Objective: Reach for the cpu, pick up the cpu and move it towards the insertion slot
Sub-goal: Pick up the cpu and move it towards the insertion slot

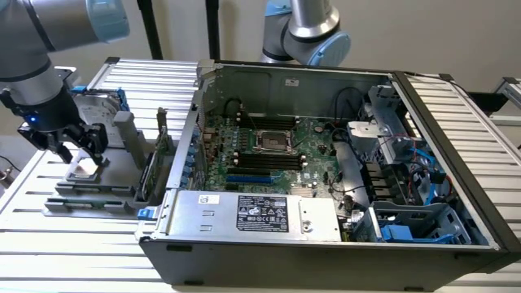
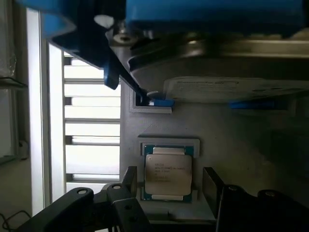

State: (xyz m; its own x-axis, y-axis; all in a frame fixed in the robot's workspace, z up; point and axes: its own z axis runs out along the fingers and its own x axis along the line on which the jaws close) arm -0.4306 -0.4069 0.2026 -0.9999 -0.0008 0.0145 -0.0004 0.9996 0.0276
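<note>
Hovering over the cpu point(image 2: 168, 170), the fingers point(image 2: 129, 178) were spread apart, one on each side of the chip and not touching it as far as I could see. The cpu sat flat in a grey holder point(image 1: 91, 194) on the bench point(image 1: 73, 256), at the exterior view's left, well apart from the slot point(image 1: 273, 140) inside the open case point(image 1: 326, 262). My guess: it's light, stiff and thin, with a slick metal lid and a delicate underside, so gently pinching two opposite edges looked like the safe grip.
</note>
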